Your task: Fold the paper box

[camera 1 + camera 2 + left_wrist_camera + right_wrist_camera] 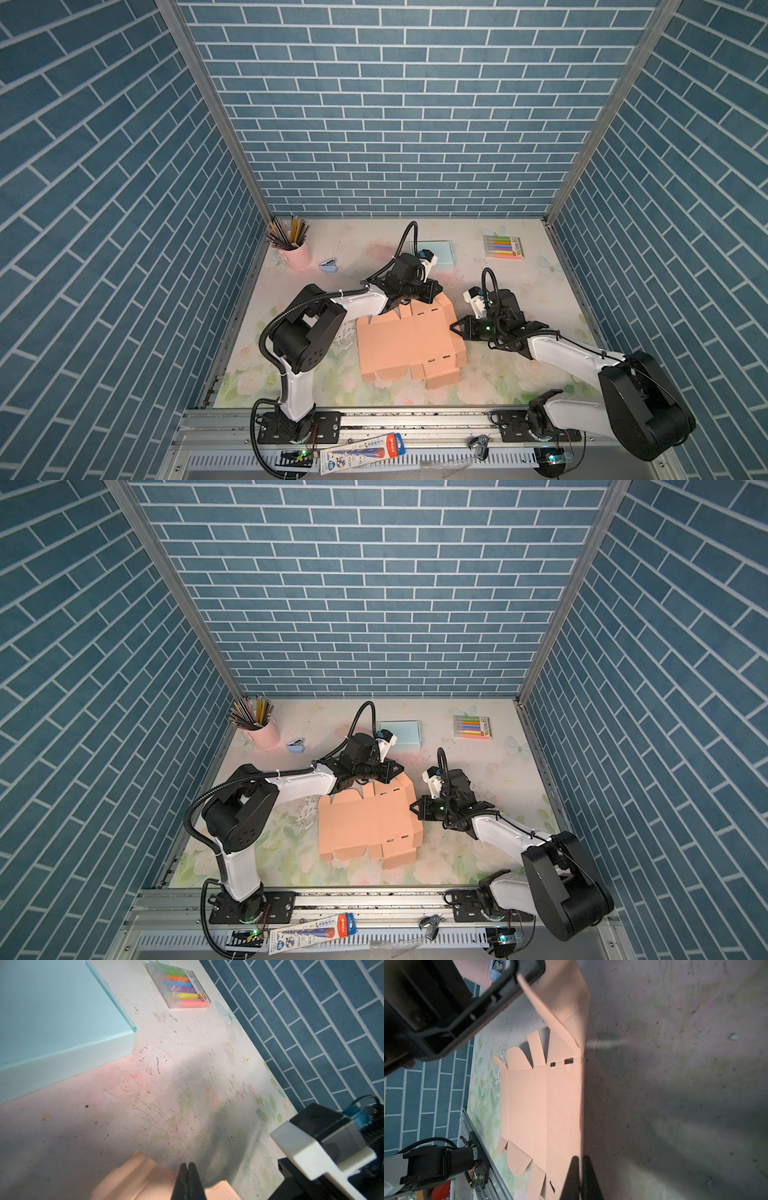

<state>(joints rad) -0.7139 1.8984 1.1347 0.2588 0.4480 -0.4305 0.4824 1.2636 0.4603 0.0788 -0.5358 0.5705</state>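
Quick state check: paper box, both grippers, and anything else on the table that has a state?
paper box: unfolded, mostly flat, one far panel raised
left gripper: shut, over the box's far edge; grip unclear
right gripper: shut, at the box's right edge; grip unclear
pencil cup: upright, full of pencils
marker pack: lying flat, closed
light blue box: lying flat

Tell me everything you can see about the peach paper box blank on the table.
The paper box is an unfolded peach card blank, lying mostly flat in the middle of the table. It shows crease lines, rounded tabs and small rectangular slots. Its far flap stands tilted up beside the shut left gripper; the shut right gripper sits at its right edge.
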